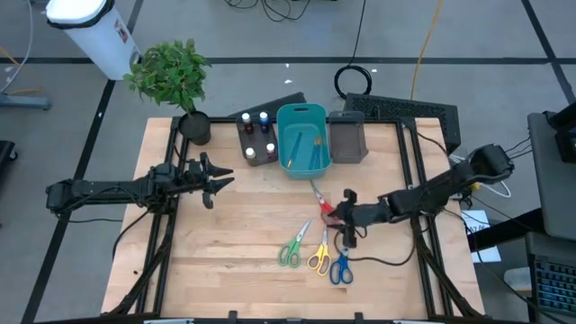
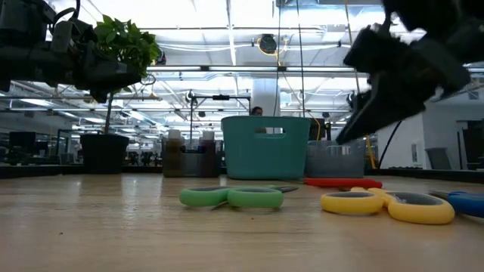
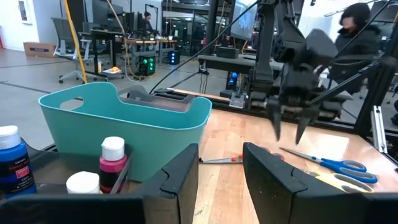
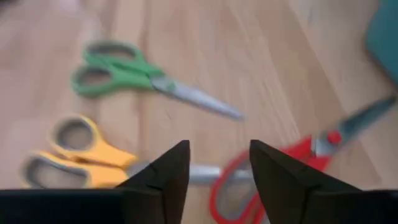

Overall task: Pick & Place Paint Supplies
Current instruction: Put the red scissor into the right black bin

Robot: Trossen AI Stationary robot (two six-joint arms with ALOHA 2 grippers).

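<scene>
Red scissors (image 1: 326, 209) lay on the table in front of the teal bin (image 1: 302, 115). My right gripper (image 1: 346, 216) hovered above them, fingers apart and empty; I figured lowering and closing came next.

Grey floor (image 1: 270, 36) surrounds the wooden table (image 1: 234, 270). Ceiling lights (image 2: 227, 23) run in long rows overhead. Desks (image 3: 134, 43), a chair (image 3: 65, 31) and possibly monitors (image 3: 112, 12) fill the room behind.
</scene>
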